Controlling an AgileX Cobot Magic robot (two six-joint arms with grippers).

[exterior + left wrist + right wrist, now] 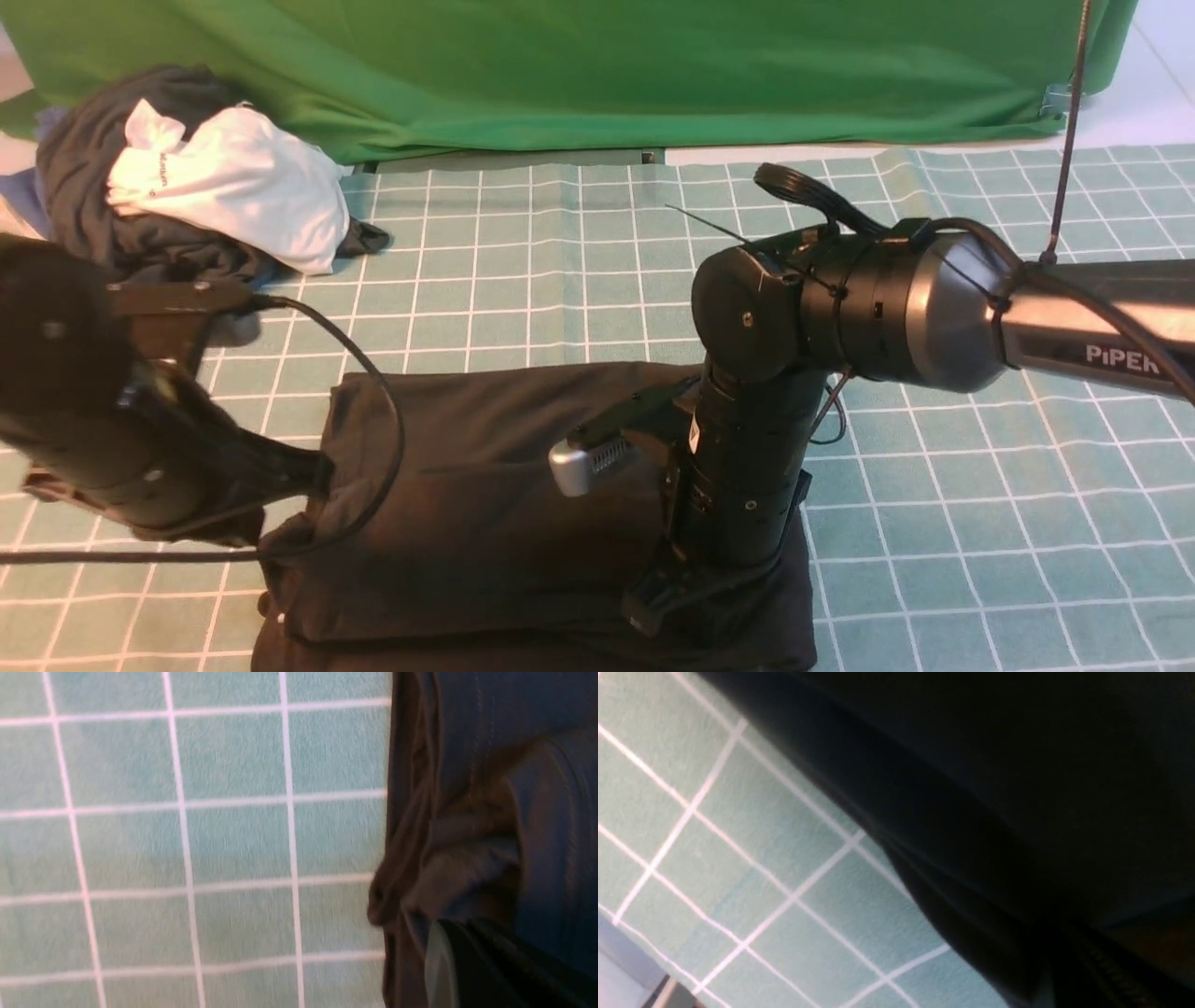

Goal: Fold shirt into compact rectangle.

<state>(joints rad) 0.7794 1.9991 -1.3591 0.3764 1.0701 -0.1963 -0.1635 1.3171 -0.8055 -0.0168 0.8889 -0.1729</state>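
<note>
The black shirt [485,485] lies in a rough rectangle at the near middle of the table, with doubled layers along its near edge. My left gripper [303,471] reaches in from the left and is shut just above the shirt's left edge. In the left wrist view the cloth [467,868] bunches near the fingers [472,961]. My right gripper [653,607] points down at the shirt's near right part, shut on the fabric. In the right wrist view the dark cloth [994,788] drapes over the jaws and hides most of them.
A heap of dark grey, white and blue clothes [187,187] sits at the far left. The green backdrop [597,65] hangs behind the table. The teal checked tablecloth [980,485] covers the surface, and its edge [626,970] shows in the right wrist view.
</note>
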